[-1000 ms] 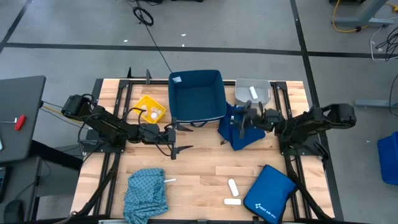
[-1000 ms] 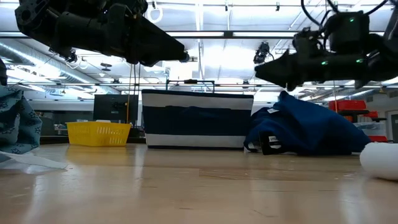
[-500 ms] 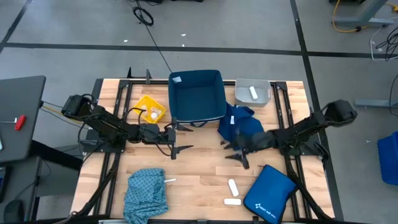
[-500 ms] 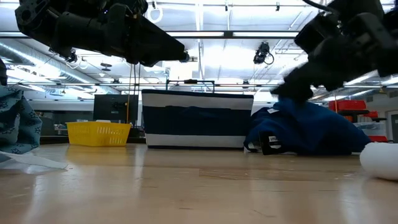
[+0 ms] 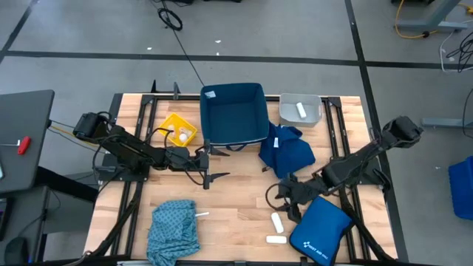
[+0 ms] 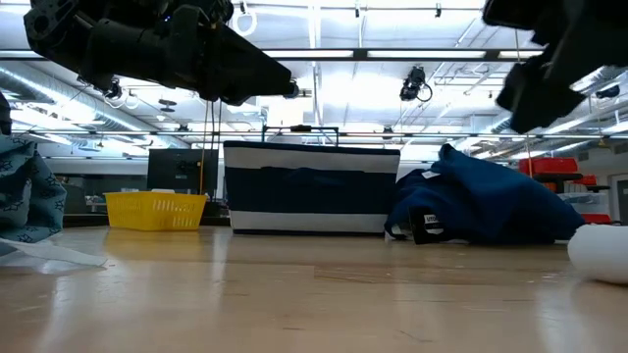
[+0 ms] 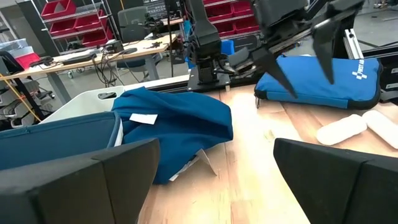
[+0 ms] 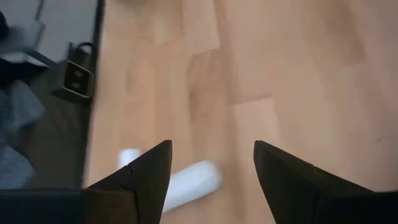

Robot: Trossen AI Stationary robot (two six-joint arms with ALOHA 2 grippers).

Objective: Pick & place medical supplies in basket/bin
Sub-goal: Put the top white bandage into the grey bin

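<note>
Your right hand hangs open over the white packet lying on the desk beside the zip pouch, so a skewed descent could nudge the packet away.

The right gripper is hanging with fingers spread above the wooden table; a white oblong packet is lying between them

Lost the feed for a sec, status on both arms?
Right hand open, empty, over the white packet by the blue pouch. Left hand open, waiting near the navy tub. Nothing in the way.
</note>
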